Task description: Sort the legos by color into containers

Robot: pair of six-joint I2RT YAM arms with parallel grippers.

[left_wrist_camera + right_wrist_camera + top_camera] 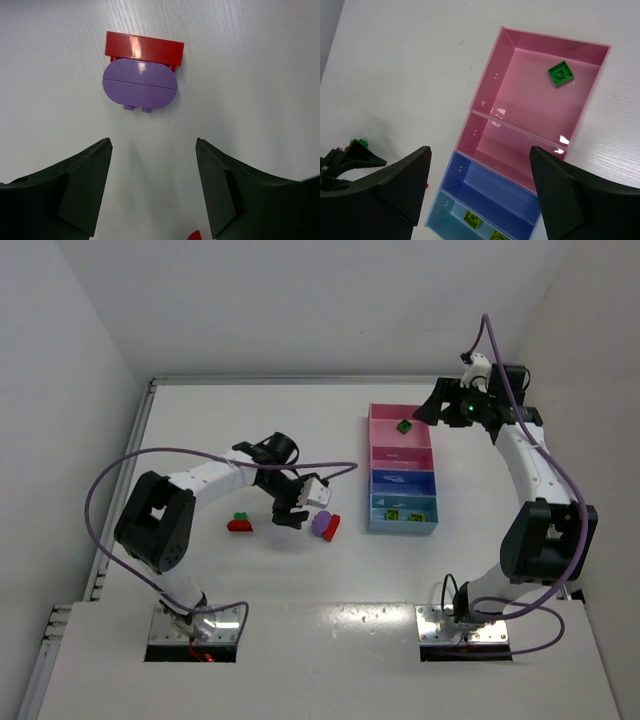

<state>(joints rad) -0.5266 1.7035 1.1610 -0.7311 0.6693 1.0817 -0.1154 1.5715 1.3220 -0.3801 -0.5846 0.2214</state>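
A purple lego [140, 90] joined to a red lego [144, 49] lies on the table just ahead of my left gripper [153, 145], which is open with nothing between its fingers. From above, that pair [325, 525] sits right of the left gripper [290, 510]. A green-on-red pair [240, 523] lies to its left. The containers tray [371, 470] holds a green lego [404, 426] in the large pink compartment [487, 67] and two yellow legos [472, 220] in the light blue one. My right gripper [480, 150] hangs open and empty above the tray.
The smaller pink compartment [520, 145] and the dark blue compartment [490, 185] hold nothing visible. A purple cable [200, 452] loops over the table from the left arm. White walls close in the table at the back and on both sides.
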